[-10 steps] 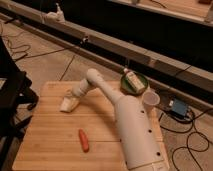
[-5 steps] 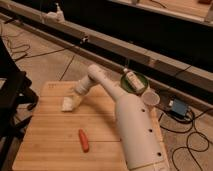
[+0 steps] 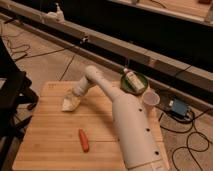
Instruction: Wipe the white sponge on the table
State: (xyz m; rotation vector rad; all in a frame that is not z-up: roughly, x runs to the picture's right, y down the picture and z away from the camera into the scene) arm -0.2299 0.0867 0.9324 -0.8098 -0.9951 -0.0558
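Toward the far left part of the worktop (image 3: 45,145) the white sponge (image 3: 67,105) is seen lying flat on the bamboo planks; the hand (image 3: 75,98) is lowered onto its upper right edge, and whether the hand is spread wide or closed on the pad cannot be told. The white arm (image 3: 131,131) is stretched across the right half of the worktop, so the surface behind it is hidden. An orange carrot (image 3: 84,140) is laid nearer the front, well apart from the sponge; a white paper cup (image 3: 150,100) is set at the right edge, just beside a green dish (image 3: 143,87) in which a white bottle is held. A black chair (image 3: 12,95) is placed off the left side; a blue box (image 3: 178,108) and dark cables (image 3: 196,141) are left on the floor to the right. Compared with half a second before, hand and sponge are found at almost the same spot; carrot, cup and dish are unmoved.
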